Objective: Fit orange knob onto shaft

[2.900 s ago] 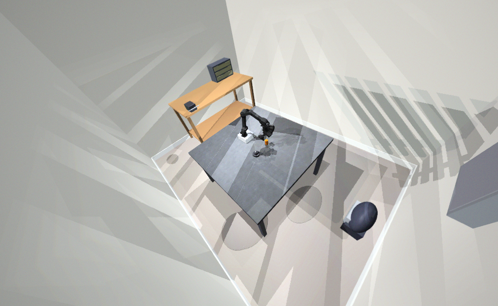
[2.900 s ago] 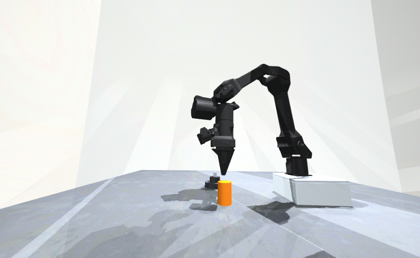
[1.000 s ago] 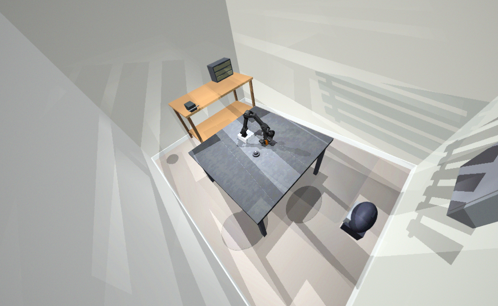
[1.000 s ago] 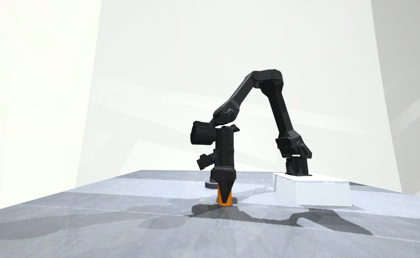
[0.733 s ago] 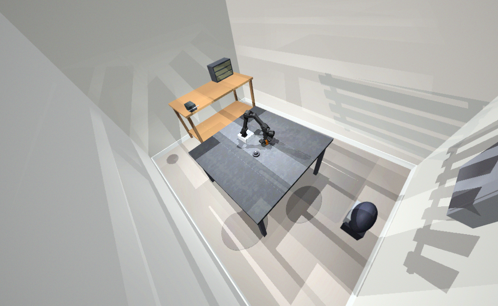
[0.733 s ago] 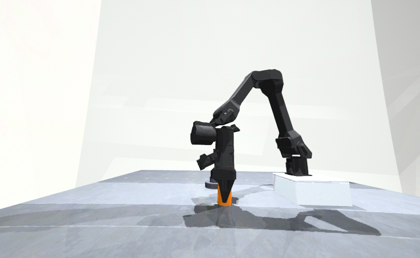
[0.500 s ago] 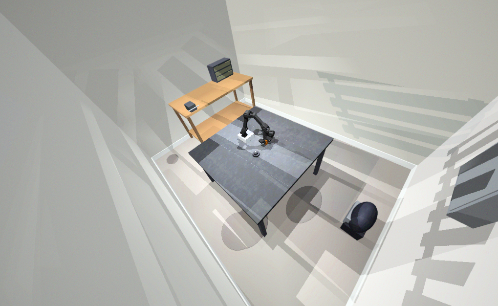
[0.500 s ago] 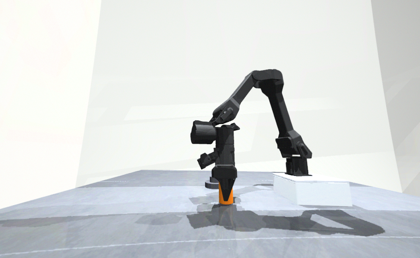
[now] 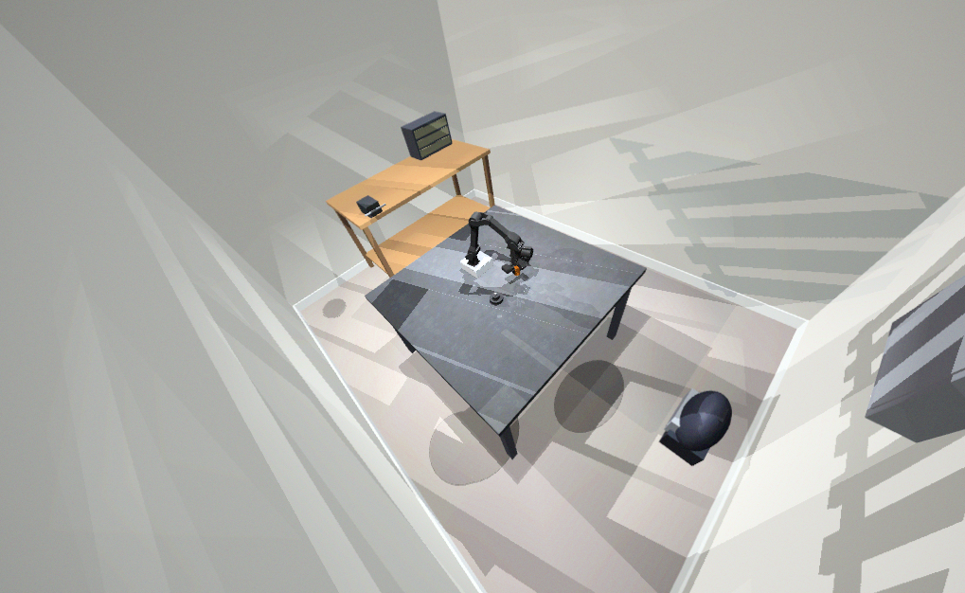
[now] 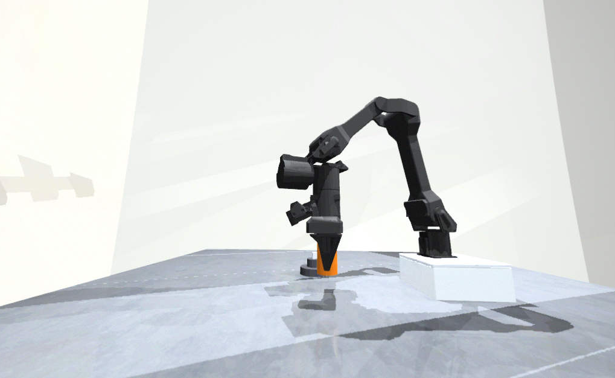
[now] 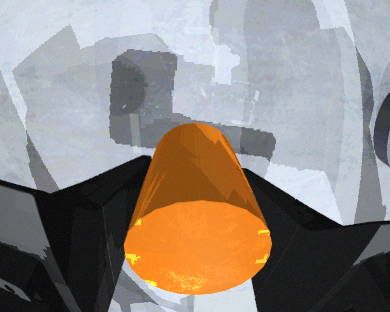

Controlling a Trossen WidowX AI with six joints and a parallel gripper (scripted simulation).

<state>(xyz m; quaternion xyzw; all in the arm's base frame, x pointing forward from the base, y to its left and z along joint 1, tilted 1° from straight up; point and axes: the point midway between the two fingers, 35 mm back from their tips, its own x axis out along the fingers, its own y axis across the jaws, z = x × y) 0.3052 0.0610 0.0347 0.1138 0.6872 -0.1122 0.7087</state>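
The orange knob [image 9: 516, 271] [image 10: 320, 265] [image 11: 197, 242] is upright on or just above the dark table [image 9: 486, 346] [image 10: 159, 319]; its hole is hidden. My gripper [image 9: 513, 269] [image 10: 327, 261] [image 11: 194, 171] points straight down and is shut on the knob, one black finger on each side. The round grey pedestal [image 9: 495, 297] [image 10: 308, 270] with the short silver shaft [image 10: 310, 259] stands on the table a short way off. In the wrist view the pedestal [image 11: 387, 128] shows only at the right edge.
The arm's white base block [image 9: 474, 266] [image 10: 460, 281] sits on the table near the knob. Beyond the table stands a wooden shelf table [image 9: 412, 180] with a dark drawer box [image 9: 427, 134]. A dark round object [image 9: 703, 420] is on the floor.
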